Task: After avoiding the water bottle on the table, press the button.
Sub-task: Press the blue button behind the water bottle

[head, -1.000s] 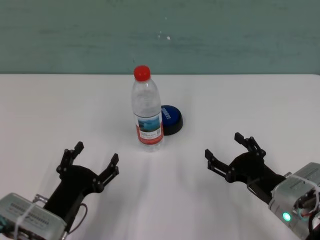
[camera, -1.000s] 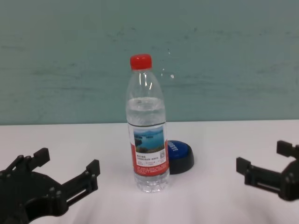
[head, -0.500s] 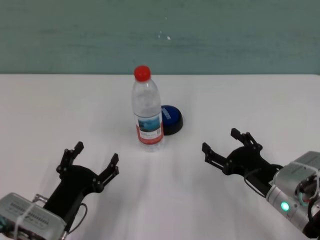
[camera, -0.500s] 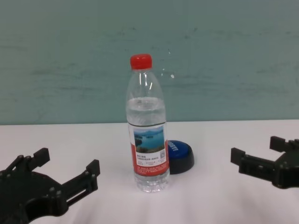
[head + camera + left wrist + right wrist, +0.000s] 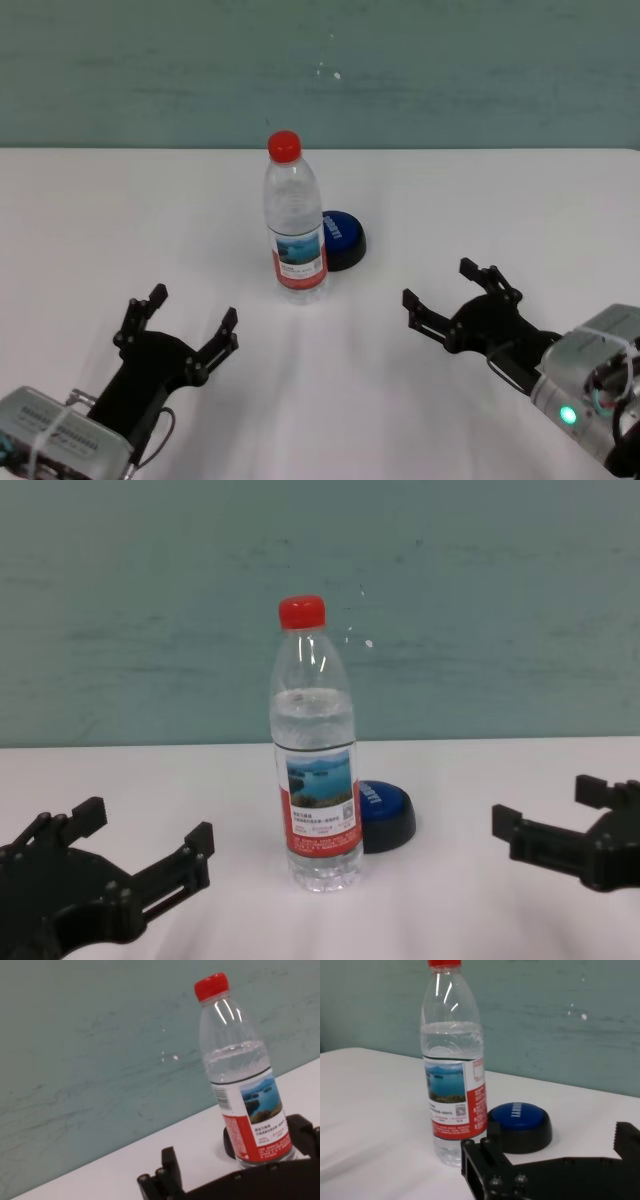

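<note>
1. The right gripper [image 5: 447, 294] is held low over the table [image 5: 480, 200], its two black fingers spread wide apart with nothing between them.
2. The water bottle [image 5: 294, 218] is seen standing upright ahead of that gripper and off toward the robot's left, well apart from the fingertips, its red cap screwed on and its red-and-white label with the lake picture turned toward the robot.
3. The button [image 5: 343, 238] is found ahead of the right gripper as well, nearer to it than the bottle is, though clear table is left between the fingertips and the black base.
4. From the right wrist, the button [image 5: 519, 1126] is shown just beyond the gripper's fingers, its blue dome facing up with small white lettering on top, and the bottle [image 5: 454, 1065] is shown right beside it.
5. In the chest view, the button [image 5: 385, 813] is partly covered by the bottle [image 5: 315, 750], which stands in front of it; whether the two touch cannot be told.
6. The left gripper [image 5: 178, 323] is parked low on the near left of the table, fingers splayed open and empty, with the bottle ahead of it and off toward the robot's right.
7. From the left wrist, the bottle [image 5: 242, 1074] is framed above the black fingers, with only a sliver of the button's dark base showing beside its foot.
</note>
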Motion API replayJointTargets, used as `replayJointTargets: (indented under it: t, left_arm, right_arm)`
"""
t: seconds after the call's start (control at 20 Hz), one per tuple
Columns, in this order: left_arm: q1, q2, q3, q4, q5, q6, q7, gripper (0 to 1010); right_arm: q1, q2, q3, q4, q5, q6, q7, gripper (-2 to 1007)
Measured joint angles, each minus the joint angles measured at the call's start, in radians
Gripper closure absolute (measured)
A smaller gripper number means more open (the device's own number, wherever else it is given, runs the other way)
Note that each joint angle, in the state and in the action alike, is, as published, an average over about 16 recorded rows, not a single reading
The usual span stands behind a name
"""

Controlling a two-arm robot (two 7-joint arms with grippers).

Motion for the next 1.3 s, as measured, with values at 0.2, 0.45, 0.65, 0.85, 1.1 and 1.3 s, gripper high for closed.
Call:
replayJointTargets:
  t: [0.2, 0.45, 0.65, 0.85, 1.1, 1.3]
  left_arm:
    - [0.000, 0.000, 0.000, 0.000, 0.000, 0.000, 0.000, 10]
    - [0.000, 0.000, 0.000, 0.000, 0.000, 0.000, 0.000, 10]
    - [0.000, 0.000, 0.000, 0.000, 0.000, 0.000, 0.000, 10]
    - [0.000, 0.000, 0.000, 0.000, 0.000, 0.000, 0.000, 10]
    - [0.000, 0.000, 0.000, 0.000, 0.000, 0.000, 0.000, 10]
    - [0.000, 0.000, 0.000, 0.000, 0.000, 0.000, 0.000, 10]
  right_arm:
    - [0.001, 0.005, -0.004, 0.001, -0.008, -0.007, -0.006, 1]
    - [0.004, 0.006, -0.006, 0.003, -0.015, -0.012, -0.010, 1]
    - [0.023, 0.001, -0.005, 0.016, -0.007, -0.010, -0.006, 1]
    - [0.056, -0.005, -0.003, 0.040, 0.002, -0.008, -0.002, 1]
    - [0.116, -0.014, -0.003, 0.085, 0.013, -0.005, 0.004, 1]
    - [0.170, -0.020, -0.006, 0.126, 0.019, -0.003, 0.011, 1]
